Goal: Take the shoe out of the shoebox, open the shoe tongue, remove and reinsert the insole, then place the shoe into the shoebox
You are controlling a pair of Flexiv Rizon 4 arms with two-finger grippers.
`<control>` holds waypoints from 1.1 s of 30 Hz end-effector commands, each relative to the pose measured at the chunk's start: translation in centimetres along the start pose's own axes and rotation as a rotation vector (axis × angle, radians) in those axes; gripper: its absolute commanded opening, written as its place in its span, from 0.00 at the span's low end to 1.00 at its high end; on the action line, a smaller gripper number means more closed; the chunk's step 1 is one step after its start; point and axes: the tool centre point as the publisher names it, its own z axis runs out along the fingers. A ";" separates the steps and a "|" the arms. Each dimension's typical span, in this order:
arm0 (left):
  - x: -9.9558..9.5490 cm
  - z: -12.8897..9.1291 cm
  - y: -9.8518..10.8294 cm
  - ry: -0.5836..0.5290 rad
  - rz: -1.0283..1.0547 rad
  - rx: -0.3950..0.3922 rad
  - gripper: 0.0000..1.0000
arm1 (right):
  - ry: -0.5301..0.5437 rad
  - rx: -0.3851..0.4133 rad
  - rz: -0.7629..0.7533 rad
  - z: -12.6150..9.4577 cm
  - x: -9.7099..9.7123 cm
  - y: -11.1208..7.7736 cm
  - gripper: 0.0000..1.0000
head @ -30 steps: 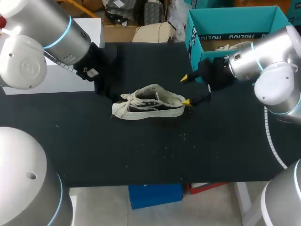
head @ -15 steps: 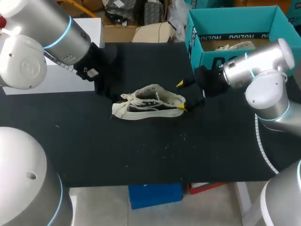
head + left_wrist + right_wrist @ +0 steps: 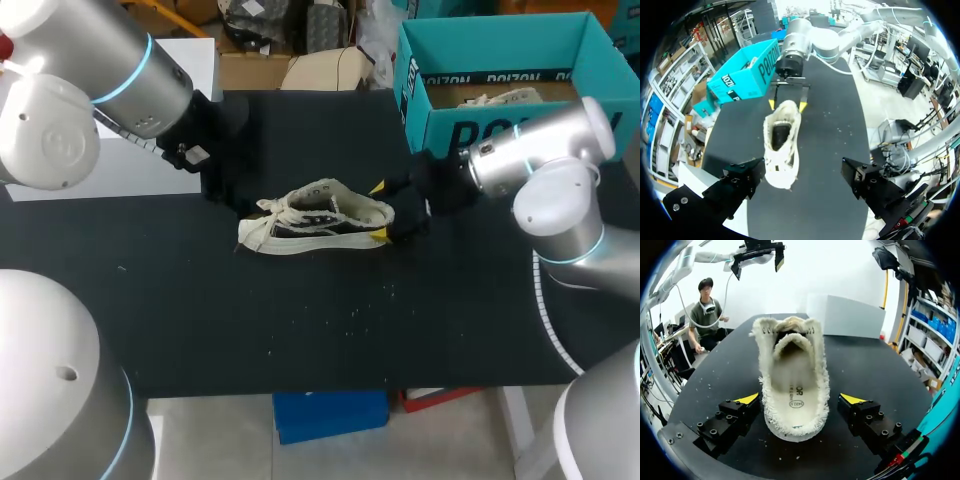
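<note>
The right pincer (image 3: 379, 211), spread wide, has slid in astride the shoe (image 3: 315, 222) heel; left pincer (image 3: 802, 177) released

A robotics laboratory: two silver robot arms, the left arm (image 3: 120, 60) and the right arm (image 3: 545, 150), each ringed with blue light at the joints, flank a black work table (image 3: 300, 330). A frayed white shoe (image 3: 315, 222) lies with its heel between the spread fingers of the right gripper (image 3: 380, 211), while a teal shoebox (image 3: 480, 118) stands open behind and to one side of that gripper.
</note>
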 end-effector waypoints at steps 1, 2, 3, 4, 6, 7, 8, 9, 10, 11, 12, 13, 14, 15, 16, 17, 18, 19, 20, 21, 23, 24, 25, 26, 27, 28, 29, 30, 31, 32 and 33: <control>0.1 0.1 0.1 -0.003 0.002 0.005 1.00 | 0.005 -0.002 0.004 0.7 -0.3 -0.3 1.00; 0.1 0.1 0.1 -0.003 0.002 0.005 1.00 | 0.007 -0.003 0.005 0.8 -0.3 -0.4 1.00; 0.1 0.1 0.1 -0.003 0.002 0.005 1.00 | 0.008 -0.003 0.007 0.9 -0.2 -0.5 1.00; 0.1 0.1 0.1 -0.003 0.002 0.005 1.00 | 0.009 -0.004 0.009 1.0 -0.2 -0.5 1.00; 0.1 0.1 0.1 -0.003 0.002 0.005 1.00 | 0.011 -0.006 0.014 1.3 0.0 -0.6 1.00; 0.1 0.1 0.1 -0.003 0.002 0.005 1.00 | 0.012 -0.007 0.015 1.4 0.0 -0.7 1.00; 0.1 0.1 0.1 -0.003 0.002 0.005 1.00 | 0.013 -0.008 0.016 1.4 0.0 -0.7 1.00; 0.1 0.1 0.1 -0.003 0.002 0.005 1.00 | 0.013 -0.008 0.017 1.5 0.1 -0.7 1.00; 0.1 0.1 0.1 -0.003 0.002 0.005 1.00 | 0.014 -0.010 0.018 1.6 0.1 -0.8 1.00; 0.1 0.1 0.1 -0.003 0.002 0.005 1.00 | 0.021 -0.014 0.015 1.7 0.1 -0.8 1.00; 0.1 0.1 0.1 -0.003 0.002 0.005 1.00 | 0.026 -0.014 0.012 1.8 0.2 -0.8 1.00; 0.1 0.1 0.1 -0.003 0.002 0.005 1.00 | 0.037 -0.012 0.005 1.9 0.2 -0.8 0.47; 0.1 0.1 0.1 -0.003 0.002 0.005 1.00 | 0.049 -0.010 0.003 2.1 0.3 -0.9 0.08; 0.1 0.1 0.1 -0.003 0.002 0.005 1.00 | 0.068 -0.011 0.006 2.1 0.5 -1.0 0.00; 0.1 0.1 0.1 -0.003 0.002 0.005 1.00 | 0.068 -0.011 0.006 2.1 0.5 -1.0 0.00; 0.1 0.1 0.1 -0.003 0.002 0.005 1.00 | 0.068 -0.011 0.006 2.1 0.5 -1.0 0.00; 0.1 0.1 0.1 -0.003 0.002 0.005 1.00 | 0.068 -0.011 0.006 2.1 0.5 -1.0 0.00; 0.1 0.1 0.1 -0.003 0.002 0.005 1.00 | 0.068 -0.011 0.006 2.1 0.5 -1.0 0.00; 0.1 0.1 0.1 -0.003 0.002 0.005 1.00 | 0.068 -0.011 0.006 2.1 0.5 -1.0 0.00; 0.0 0.0 -0.1 -0.008 0.010 0.001 1.00 | 0.068 -0.011 0.006 2.1 0.5 -1.0 0.00; 0.0 0.0 -0.5 -0.043 -0.049 -0.053 1.00 | 0.068 -0.011 0.006 2.1 0.5 -1.0 0.00; -0.1 0.0 -0.6 -0.067 -0.135 -0.084 1.00 | 0.068 -0.011 0.006 2.1 0.5 -1.0 0.00; -0.2 0.0 -0.6 -0.077 -0.238 -0.093 1.00 | 0.068 -0.011 0.006 2.1 0.5 -1.0 0.00; -0.1 0.0 -0.7 -0.086 -0.309 -0.101 1.00 | 0.068 -0.011 0.006 2.1 0.5 -1.0 0.00; 0.0 0.1 -0.9 -0.108 -0.369 -0.165 1.00 | 0.068 -0.011 0.006 2.1 0.5 -1.0 0.00; 0.1 0.4 -1.1 -0.120 -0.415 -0.214 1.00 | 0.068 -0.011 0.006 2.1 0.5 -1.0 0.00; 0.2 0.6 -1.3 -0.119 -0.459 -0.228 1.00 | 0.068 -0.011 0.006 2.1 0.5 -1.0 0.00; 0.2 0.9 -1.4 -0.127 -0.487 -0.254 1.00 | 0.068 -0.011 0.006 2.1 0.5 -1.0 0.00; 0.3 1.2 -1.7 -0.122 -0.469 -0.272 1.00 | 0.068 -0.011 0.006 2.1 0.5 -1.0 0.00; 0.5 1.4 -2.1 -0.091 -0.422 -0.232 1.00 | 0.068 -0.011 0.006 2.1 0.5 -1.0 0.00; 0.5 1.4 -2.1 -0.091 -0.422 -0.232 1.00 | 0.068 -0.011 0.006 2.1 0.5 -1.0 0.00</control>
